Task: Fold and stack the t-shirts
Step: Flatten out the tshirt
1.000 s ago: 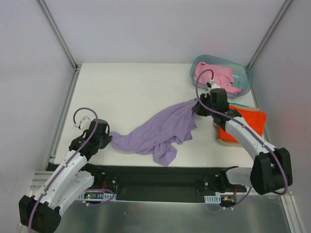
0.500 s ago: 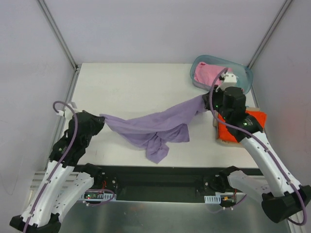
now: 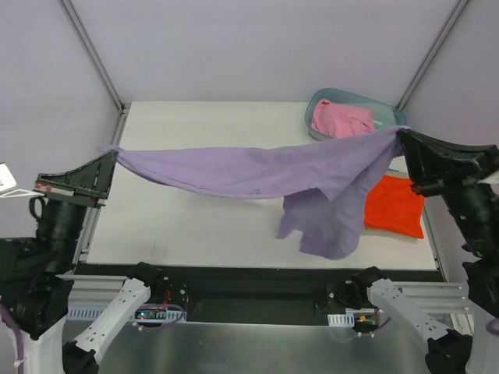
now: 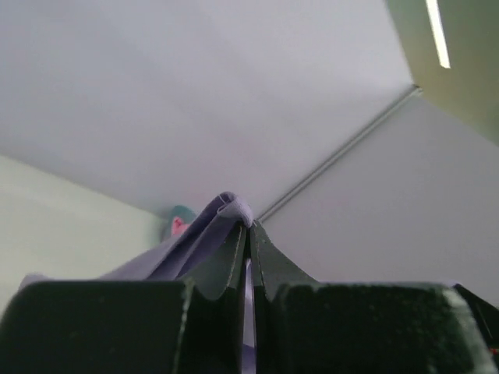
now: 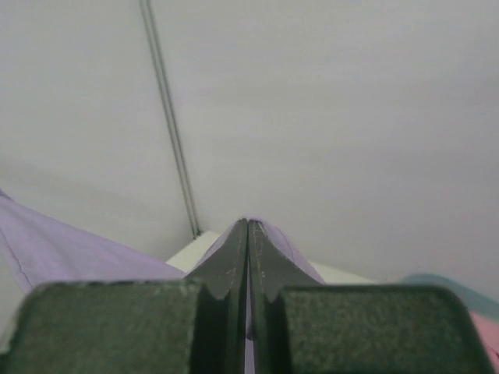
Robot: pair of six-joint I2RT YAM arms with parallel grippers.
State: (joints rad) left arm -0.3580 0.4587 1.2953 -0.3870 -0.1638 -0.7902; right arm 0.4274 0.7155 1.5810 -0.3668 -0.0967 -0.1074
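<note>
Stretching the lavender-purple soft cloth t-shirt (image 3: 249, 171) in mid-air between my left claw (image 3: 113, 154) and right claw (image 3: 401, 135), both clamped fully closed on its top edge, lets it hang out straight, I judge, ready for laying flat. Just beyond my right claw the translucent blue-green plastic tub (image 3: 384, 113) holds a crumpled pink cloth t-shirt (image 3: 339, 118); beneath that claw lies the folded bright orange cloth t-shirt (image 3: 394, 206).

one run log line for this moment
left gripper: shut on purple t-shirt | right gripper: shut on purple t-shirt | state: stretched between them above table
</note>
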